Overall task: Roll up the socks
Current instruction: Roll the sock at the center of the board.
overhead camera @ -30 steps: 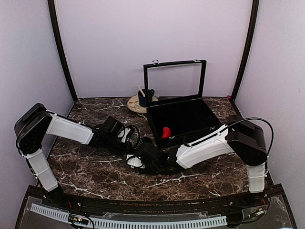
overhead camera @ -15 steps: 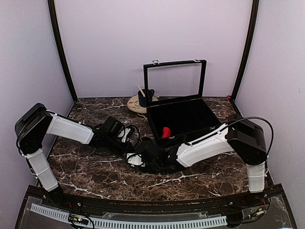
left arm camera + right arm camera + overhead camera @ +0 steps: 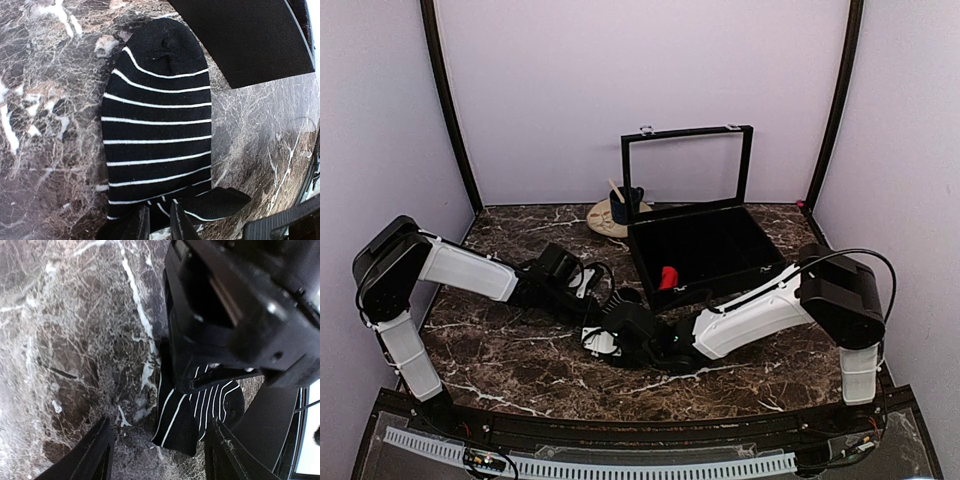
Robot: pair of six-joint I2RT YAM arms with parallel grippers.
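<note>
A black sock with thin white stripes (image 3: 157, 115) lies flat on the marble table, toe end away from my left wrist. My left gripper (image 3: 160, 225) is shut on its near edge, where a corner flap is folded out to the right. In the right wrist view the same sock (image 3: 182, 420) shows beneath the left gripper's dark body (image 3: 225, 300). My right gripper (image 3: 160, 455) is open, its fingers straddling the folded corner without touching it. From above, both grippers (image 3: 605, 325) meet mid-table and hide the sock. A small red sock (image 3: 667, 277) lies inside the black box.
The black box (image 3: 642, 262) stands just behind the grippers with its framed lid (image 3: 687, 133) upright; its corner (image 3: 245, 35) lies close to the sock's toe. A dark blue mug (image 3: 623, 205) sits on a beige plate (image 3: 600, 220) at the back.
My right gripper has slid slightly left and nearer, and its jaws stand a little wider. The left gripper and the striped sock have not moved.
</note>
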